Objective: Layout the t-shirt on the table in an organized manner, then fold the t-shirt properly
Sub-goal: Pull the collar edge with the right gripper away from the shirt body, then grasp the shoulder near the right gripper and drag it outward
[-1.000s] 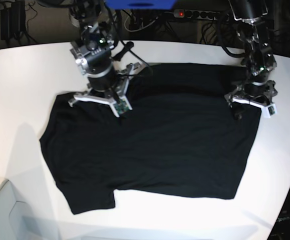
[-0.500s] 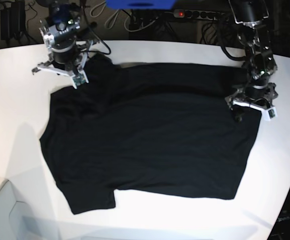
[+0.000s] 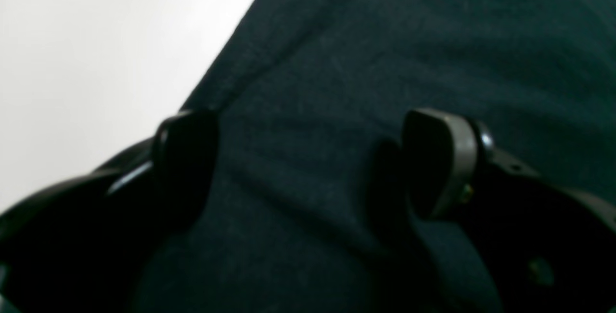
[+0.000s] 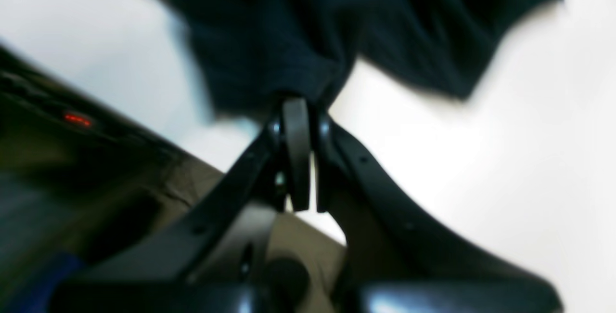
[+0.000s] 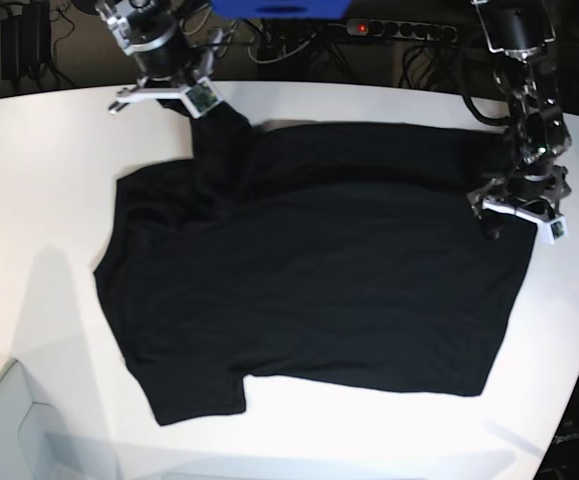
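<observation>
Right gripper pinches a sleeve of the black cloth t-shirt, lifting it at the far edge of the white curved table.
Left gripper hovers spread apart over the shirt's opposite edge.

Plain black t-shirt, no print showing; dark teal-black cast in wrist views. White table, glossy, pale grey shading toward 7 o'clock. Black left gripper, grey pad at 3 o'clock. Black right gripper. Red light at 12 o'clock, blue panel beside.
</observation>
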`<state>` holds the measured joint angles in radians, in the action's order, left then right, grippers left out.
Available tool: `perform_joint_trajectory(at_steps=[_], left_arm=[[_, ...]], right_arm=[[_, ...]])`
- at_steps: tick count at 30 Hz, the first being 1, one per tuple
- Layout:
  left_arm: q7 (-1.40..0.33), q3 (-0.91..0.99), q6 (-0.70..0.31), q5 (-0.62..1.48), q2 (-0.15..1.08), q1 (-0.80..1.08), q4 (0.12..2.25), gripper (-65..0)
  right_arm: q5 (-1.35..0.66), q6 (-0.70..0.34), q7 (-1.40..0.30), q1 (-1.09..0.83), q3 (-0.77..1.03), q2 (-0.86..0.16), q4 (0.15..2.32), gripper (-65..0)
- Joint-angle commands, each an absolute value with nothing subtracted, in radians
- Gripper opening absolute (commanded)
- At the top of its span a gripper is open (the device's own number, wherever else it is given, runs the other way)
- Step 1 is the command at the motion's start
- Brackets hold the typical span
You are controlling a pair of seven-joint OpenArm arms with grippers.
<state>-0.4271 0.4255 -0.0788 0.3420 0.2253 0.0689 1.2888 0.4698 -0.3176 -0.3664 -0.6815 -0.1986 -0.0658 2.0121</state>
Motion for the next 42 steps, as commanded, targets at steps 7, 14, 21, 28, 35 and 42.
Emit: perform_joint_trajectory(at_steps=[7,14,21,28,35,42], left_arm=[[-0.417,0.432,-0.077,0.352,0.295,0.050,1.303,-6.5],[-0.417,0.432,-0.077,0.352,0.294,0.048,1.305,-6.5],[-0.417,0.432,-0.077,0.349,0.295,0.050,1.305,-6.5],[-0.417,0.432,-0.077,0.351,0.295,0.050,1.310,-6.5],[-0.417,0.432,-0.077,0.348,0.295,0.050,1.308,-6.5],[-0.415,0.432,-0.077,0.348,0.295,0.050,1.310,-6.5]], right_arm=[[0.466,-0.318,-0.381,-0.641,-0.430,-0.065,2.022,-65.0],[0.466,-0.318,-0.579,-0.532,-0.547,-0.111,1.977,-65.0],[0.466,-0.314,-0.734,-0.475,-0.622,-0.157,1.920,-65.0],[0.466,-0.314,-0.762,-0.481,-0.624,-0.159,1.925,-54.3],[0.466,-0.314,-0.776,-0.515,-0.599,-0.189,1.969,-29.5],[0.466,-0.314,-0.771,-0.547,-0.430,-0.206,2.008,-27.7]])
